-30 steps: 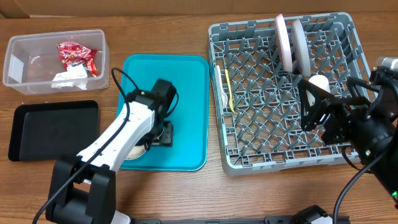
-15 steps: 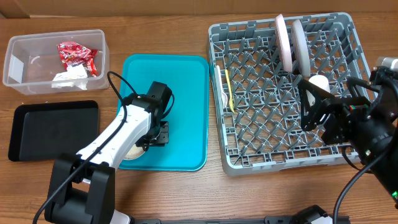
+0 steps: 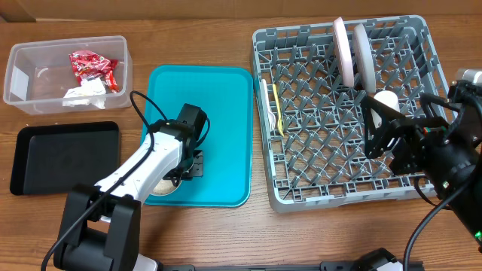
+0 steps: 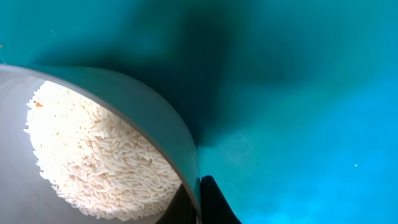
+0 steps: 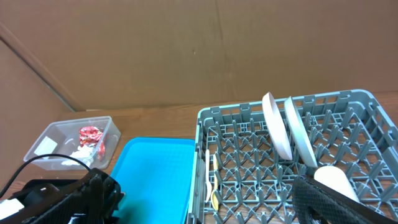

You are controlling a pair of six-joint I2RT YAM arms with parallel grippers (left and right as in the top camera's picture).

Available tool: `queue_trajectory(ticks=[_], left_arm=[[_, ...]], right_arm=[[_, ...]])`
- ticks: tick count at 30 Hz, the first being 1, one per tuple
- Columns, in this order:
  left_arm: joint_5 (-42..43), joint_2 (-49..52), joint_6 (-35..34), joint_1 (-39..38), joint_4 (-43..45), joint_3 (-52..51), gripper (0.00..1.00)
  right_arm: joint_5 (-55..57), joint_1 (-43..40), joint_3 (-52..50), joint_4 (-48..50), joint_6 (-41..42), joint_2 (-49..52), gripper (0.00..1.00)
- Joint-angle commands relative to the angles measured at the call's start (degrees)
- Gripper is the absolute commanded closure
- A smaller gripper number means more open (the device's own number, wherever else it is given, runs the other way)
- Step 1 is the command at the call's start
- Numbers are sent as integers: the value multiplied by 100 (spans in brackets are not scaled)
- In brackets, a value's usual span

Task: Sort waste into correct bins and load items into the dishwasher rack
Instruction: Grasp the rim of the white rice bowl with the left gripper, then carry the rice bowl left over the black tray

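- Wooden table (image 3: 196, 30) is carrying everything; cardboard wall (image 5: 186, 43) is standing behind.
- My left claw (image 3: 184, 172) is clamping the rim of the pale bowl (image 3: 160, 187) of rice (image 4: 93, 155), lower left of the teal tray (image 3: 226, 113).
- My right claw (image 3: 399, 124) is hanging spread wide above the rack (image 3: 324, 150), right of frame.
- Against the earlier frame, the left claw is sitting lower on the tray, fingers now together.

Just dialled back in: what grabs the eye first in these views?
The big grey rack on the right, with two plates standing on edge at its back. On the teal tray in the middle, the left gripper is shut on the rim of a bowl heaped with rice. At far left, the clear tub holds a red wrapper.
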Motion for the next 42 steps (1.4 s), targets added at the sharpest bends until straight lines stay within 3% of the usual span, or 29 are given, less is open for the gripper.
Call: queue_trajectory(ticks=[1, 11, 21, 26, 30, 39, 42], left_arm=[[24, -24, 20, 37, 90, -57, 96], [533, -173, 103, 481, -319, 345, 96], [1182, -1853, 881, 1602, -573, 562, 96], [1209, -2044, 883, 1934, -570, 562, 96], [1674, -2046, 1276, 2634, -400, 562, 96], [3679, -1967, 2553, 4590, -87, 535, 96], [3735, -1873, 2577, 4935, 17, 507, 96]], right_arm=[[44, -24, 42, 11, 7, -20, 0], [44, -24, 42, 13, 7, -20, 0], [44, -22, 42, 11, 7, -20, 0], [44, -24, 42, 13, 7, -20, 0], [44, -24, 42, 13, 7, -20, 0], [44, -24, 42, 11, 7, -20, 0], [44, -22, 42, 11, 7, -20, 0]])
